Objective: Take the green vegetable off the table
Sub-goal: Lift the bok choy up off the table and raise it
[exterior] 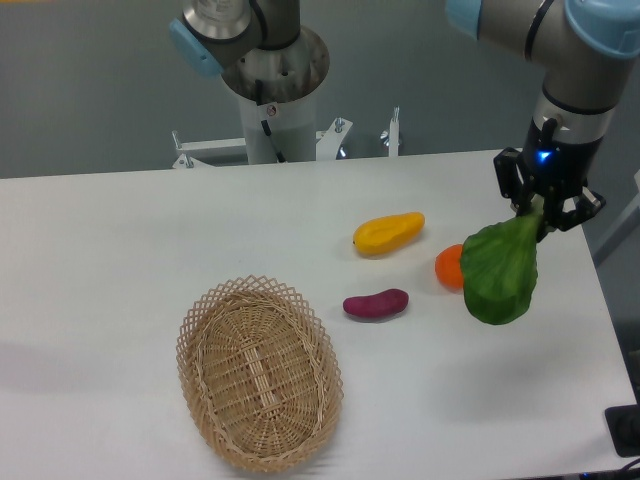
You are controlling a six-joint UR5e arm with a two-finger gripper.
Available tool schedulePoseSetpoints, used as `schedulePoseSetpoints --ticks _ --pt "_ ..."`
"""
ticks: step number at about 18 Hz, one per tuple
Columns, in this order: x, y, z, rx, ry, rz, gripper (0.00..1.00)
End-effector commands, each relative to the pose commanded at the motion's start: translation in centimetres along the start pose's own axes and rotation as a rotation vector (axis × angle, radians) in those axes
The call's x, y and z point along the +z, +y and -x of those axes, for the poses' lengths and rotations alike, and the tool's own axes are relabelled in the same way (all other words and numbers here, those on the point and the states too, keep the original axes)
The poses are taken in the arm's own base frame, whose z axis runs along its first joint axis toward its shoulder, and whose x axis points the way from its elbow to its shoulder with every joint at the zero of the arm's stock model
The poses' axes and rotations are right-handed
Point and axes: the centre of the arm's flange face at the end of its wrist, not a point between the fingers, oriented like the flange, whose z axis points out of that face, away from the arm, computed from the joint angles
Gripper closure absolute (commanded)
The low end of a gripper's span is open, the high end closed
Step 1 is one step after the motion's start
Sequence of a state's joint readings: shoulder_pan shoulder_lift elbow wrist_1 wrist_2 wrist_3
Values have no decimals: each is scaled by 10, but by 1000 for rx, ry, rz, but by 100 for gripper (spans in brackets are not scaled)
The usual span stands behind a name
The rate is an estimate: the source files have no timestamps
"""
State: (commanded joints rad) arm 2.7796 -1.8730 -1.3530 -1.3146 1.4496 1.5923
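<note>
The green vegetable [499, 274] hangs in the air above the right side of the table [120, 260], its broad dark leaf pointing downward and its narrow upper end caught in the gripper [544, 207]. The two dark fingers are closed on that upper end, pinching it from both sides, and the leaf dangles free below them, clear of the tabletop. The gripper sits under a grey arm [570, 90] with light blue joint caps that comes down from the upper right; a small blue light glows on the wrist just above the fingers.

Just left of the hanging leaf, and partly hidden behind it, an orange [450, 266] rests on the tabletop near the right edge. Farther left and toward the far edge lies a yellow fruit [388, 233], oblong and slightly tilted. In front of it, near the middle of the tabletop, lies a purple sweet potato [376, 303]. An oval wicker basket [259, 372] stands toward the near edge, left of the sweet potato and well apart from the vegetable.
</note>
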Motion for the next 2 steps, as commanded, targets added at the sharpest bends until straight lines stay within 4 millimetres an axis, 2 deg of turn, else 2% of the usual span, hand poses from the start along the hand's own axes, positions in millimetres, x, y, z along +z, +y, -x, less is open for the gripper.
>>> schedulePoseSetpoints --ticks 2 --pt "0 0 0 0 0 0 64"
